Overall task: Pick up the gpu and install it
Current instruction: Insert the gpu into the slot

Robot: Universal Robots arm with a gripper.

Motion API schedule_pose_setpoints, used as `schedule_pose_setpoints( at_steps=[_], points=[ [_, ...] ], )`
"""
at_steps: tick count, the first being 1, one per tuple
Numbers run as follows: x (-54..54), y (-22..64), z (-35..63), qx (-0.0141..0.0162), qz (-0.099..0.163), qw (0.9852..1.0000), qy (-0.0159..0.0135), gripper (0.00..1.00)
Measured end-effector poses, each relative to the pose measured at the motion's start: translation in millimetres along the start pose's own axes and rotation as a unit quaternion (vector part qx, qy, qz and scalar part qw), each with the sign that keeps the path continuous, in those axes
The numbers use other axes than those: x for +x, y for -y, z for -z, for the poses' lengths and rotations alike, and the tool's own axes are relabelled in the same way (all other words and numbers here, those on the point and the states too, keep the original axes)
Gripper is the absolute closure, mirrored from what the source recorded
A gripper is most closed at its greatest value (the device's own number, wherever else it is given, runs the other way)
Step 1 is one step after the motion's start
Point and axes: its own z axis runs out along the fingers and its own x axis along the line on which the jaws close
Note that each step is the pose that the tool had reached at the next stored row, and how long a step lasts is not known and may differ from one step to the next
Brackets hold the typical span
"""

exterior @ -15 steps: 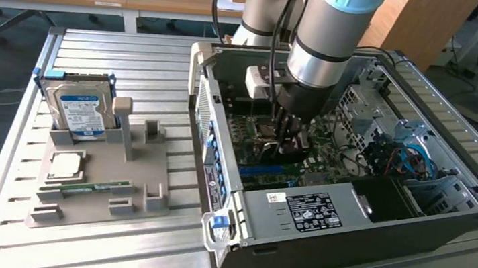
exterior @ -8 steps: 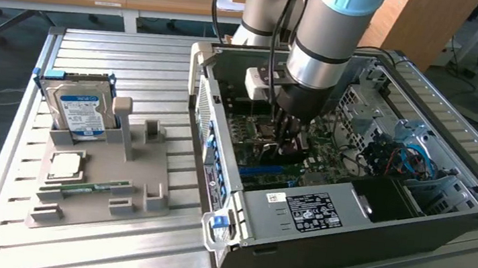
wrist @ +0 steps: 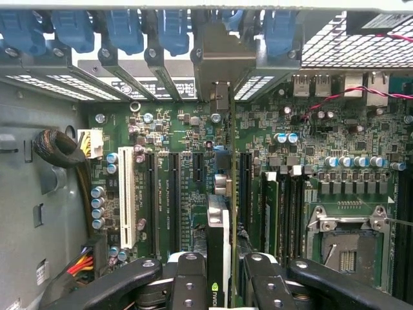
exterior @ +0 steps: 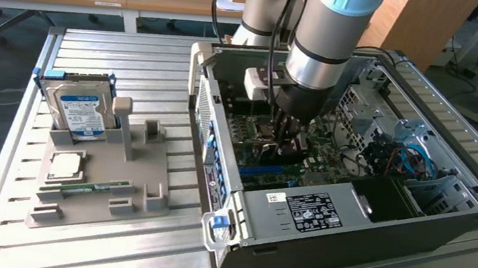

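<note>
One gripper (wrist: 222,284) pinches the gpu (wrist: 219,219) edge-on above the motherboard (wrist: 168,142) slots.

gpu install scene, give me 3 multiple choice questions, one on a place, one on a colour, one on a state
1. Where is the gpu?
A. in the grey holder beside the case
B. on edge between the gripper's fingers over the motherboard, inside the case
C. on the wooden desk behind

2. What colour are the latches along the case's slot openings?
A. blue
B. red
C. yellow

3. What is the state of the CPU socket on the motherboard?
A. hidden under a cooler
B. holding a fan
C. uncovered, nothing mounted on it

Answers:
1 B, the wrist view shows the card edge-on in the gripper, above the expansion slots.
2 A, a row of blue clips sits by the rear brackets.
3 C, its metal frame and bare contact area are visible.
</note>
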Motion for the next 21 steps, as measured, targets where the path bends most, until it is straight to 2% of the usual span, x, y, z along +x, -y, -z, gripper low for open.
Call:
schedule_pose_setpoints(
  at_steps=[21],
  points=[
    [0.6,-0.1,-9.3,0.0,0.0,1.0,-0.0004,0.73]
  ],
)
